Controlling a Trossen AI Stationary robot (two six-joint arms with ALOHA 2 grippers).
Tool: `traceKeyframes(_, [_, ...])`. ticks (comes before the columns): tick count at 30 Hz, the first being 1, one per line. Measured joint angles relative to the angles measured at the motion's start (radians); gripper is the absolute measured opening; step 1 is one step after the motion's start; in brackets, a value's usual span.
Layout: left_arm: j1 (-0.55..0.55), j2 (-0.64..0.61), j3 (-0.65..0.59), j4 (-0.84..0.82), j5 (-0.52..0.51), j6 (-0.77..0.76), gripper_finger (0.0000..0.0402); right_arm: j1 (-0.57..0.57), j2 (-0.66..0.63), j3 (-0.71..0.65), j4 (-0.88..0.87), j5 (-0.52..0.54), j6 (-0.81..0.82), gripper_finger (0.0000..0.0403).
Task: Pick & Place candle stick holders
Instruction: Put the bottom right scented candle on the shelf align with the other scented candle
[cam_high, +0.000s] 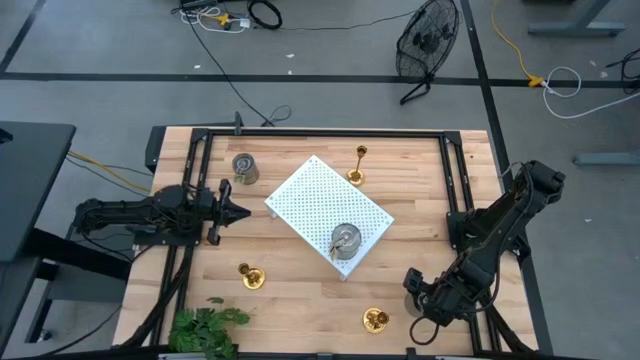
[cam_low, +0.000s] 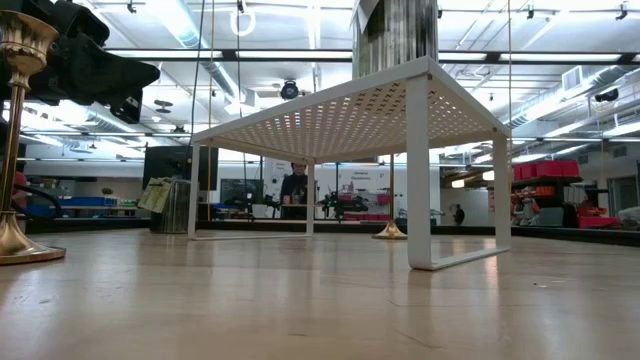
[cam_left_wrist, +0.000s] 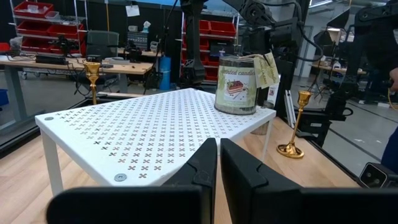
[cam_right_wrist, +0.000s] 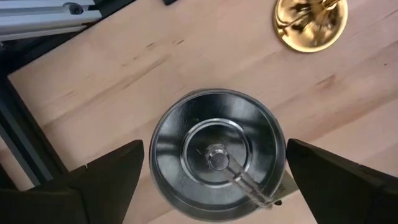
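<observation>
A squat silver candle stick holder (cam_right_wrist: 214, 155) stands on the wooden table near its front right. My right gripper (cam_right_wrist: 215, 163) hangs over it, pointing down and open, one finger on either side of the whole holder; in the high view that gripper (cam_high: 414, 300) hides most of it. Another silver holder (cam_high: 345, 240) stands on the white perforated board (cam_high: 320, 200), and a third (cam_high: 244, 168) on the table at the far left. Brass holders stand at the back (cam_high: 357, 165), front left (cam_high: 250, 276) and front right (cam_high: 375, 320). My left gripper (cam_high: 238, 209) waits shut at the left, level.
The white board (cam_left_wrist: 143, 130) stands on legs in the table's middle, turned diagonally. A green plant (cam_high: 205, 328) sits at the front left corner. A black frame (cam_high: 320, 133) runs along the table's far and side edges. Bare wood lies between the board and the front edge.
</observation>
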Motion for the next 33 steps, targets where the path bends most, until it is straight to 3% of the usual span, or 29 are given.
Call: traceKeyframes(33, [0.000,0.000,0.000,0.000,0.000,0.000,0.0025,0.000,0.005,-0.074,0.078,0.018,-0.003,0.0398])
